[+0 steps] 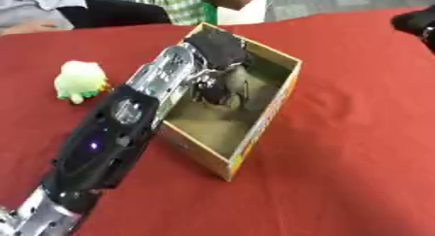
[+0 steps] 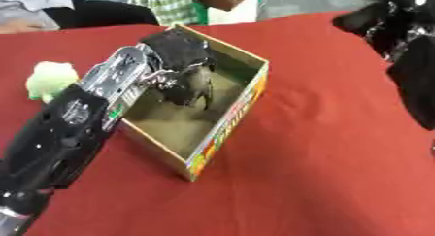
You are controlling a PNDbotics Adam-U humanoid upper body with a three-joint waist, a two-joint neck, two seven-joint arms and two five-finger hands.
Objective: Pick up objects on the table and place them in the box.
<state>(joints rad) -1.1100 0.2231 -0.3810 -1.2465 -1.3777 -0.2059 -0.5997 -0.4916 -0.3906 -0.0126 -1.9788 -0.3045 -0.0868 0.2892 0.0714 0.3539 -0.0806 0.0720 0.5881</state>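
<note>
Left eye view: the left hand [image 1: 219, 53] is down inside the box [image 1: 270, 114], arm running in from seven o'clock. Fingers curl downward over a dark, greyish object [image 1: 227, 87] sitting toward the box's far end; whether they are clamped on it or just parting from it, I cannot tell. This looks like the placing step, the drop-off itself. Out at nine o'clock from the box, a pale green plush toy [image 1: 81, 80] sits on the red table [image 1: 348, 133], well apart and untouched.

Right eye view: same picture, shifted. The left hand hangs over the dark object, box wall just beside the wrist. The right hand [image 2: 387, 24] shows up at one o'clock, dark; its fingers are spread open. Next move, by my reckoning: let the object go, lift clear of the box wall without snagging it, then swing toward that green toy.
</note>
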